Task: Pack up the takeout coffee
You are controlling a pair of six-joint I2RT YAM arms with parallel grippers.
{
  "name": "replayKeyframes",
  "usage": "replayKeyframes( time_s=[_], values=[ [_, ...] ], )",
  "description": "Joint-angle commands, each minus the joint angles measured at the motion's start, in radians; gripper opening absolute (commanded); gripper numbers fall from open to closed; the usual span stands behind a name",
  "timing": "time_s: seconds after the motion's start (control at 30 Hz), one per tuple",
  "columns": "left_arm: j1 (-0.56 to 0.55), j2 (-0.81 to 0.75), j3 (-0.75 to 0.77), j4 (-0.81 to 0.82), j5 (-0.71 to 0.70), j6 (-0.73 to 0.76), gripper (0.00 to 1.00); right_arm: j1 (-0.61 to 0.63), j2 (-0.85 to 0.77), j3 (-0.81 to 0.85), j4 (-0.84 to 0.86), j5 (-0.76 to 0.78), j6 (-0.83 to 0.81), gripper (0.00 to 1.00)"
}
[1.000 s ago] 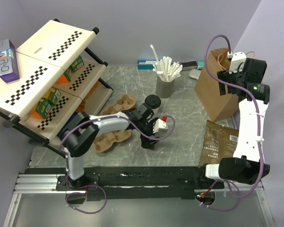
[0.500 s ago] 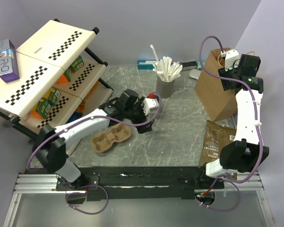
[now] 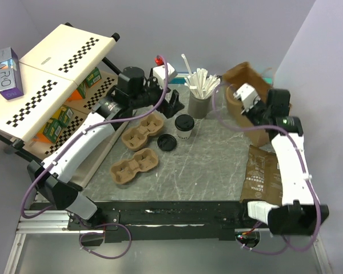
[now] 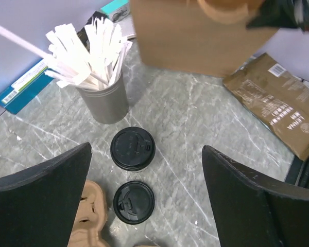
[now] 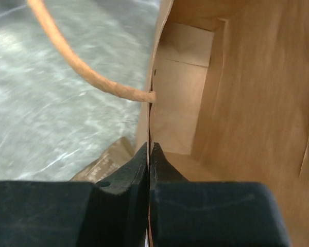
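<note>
The takeout coffee [image 3: 184, 126] is a small white paper cup with a black lid on, standing on the marble top; from above it shows as a round black lid [image 4: 132, 148]. A second black lid [image 3: 166, 142] lies loose beside it [image 4: 134, 201]. My left gripper [image 3: 157, 101] hangs open high above both, fingers wide apart [image 4: 147, 154], holding nothing. My right gripper [image 3: 235, 91] is shut on the rim of the brown paper bag [image 3: 257, 123]. In the right wrist view the fingers [image 5: 150, 149] pinch the bag wall [image 5: 237, 103], and the bag's inside looks bare.
A dark grey cup of white sticks [image 3: 199, 103] stands just behind the coffee. Two brown pulp carriers [image 3: 143, 131] [image 3: 136, 165] lie to its left. A brown coffee pouch [image 3: 266, 171] lies under the right arm. A tilted checkered shelf rack [image 3: 51, 85] fills the left side.
My left arm lifted away up and back, leaving the lidded cup standing. My right gripper came down onto the bag's rim and shut on it; the bag now leans left.
</note>
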Motion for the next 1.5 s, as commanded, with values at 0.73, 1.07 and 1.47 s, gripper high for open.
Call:
replayKeyframes(
  time_s=[0.73, 1.07, 1.47],
  values=[
    [-0.1, 0.188, 0.186, 0.026, 0.138, 0.539, 0.95, 0.323, -0.331, -0.175, -0.25, -0.071, -0.148, 0.09],
    [-0.121, 0.292, 0.196, 0.062, 0.133, 0.632, 0.86, 0.323, -0.361, -0.185, -0.267, -0.073, -0.135, 0.09],
    [-0.124, 0.372, 0.292, -0.009, 0.187, 0.645, 0.06, 0.331, -0.362, -0.002, -0.391, -0.147, -0.071, 0.52]
  ],
)
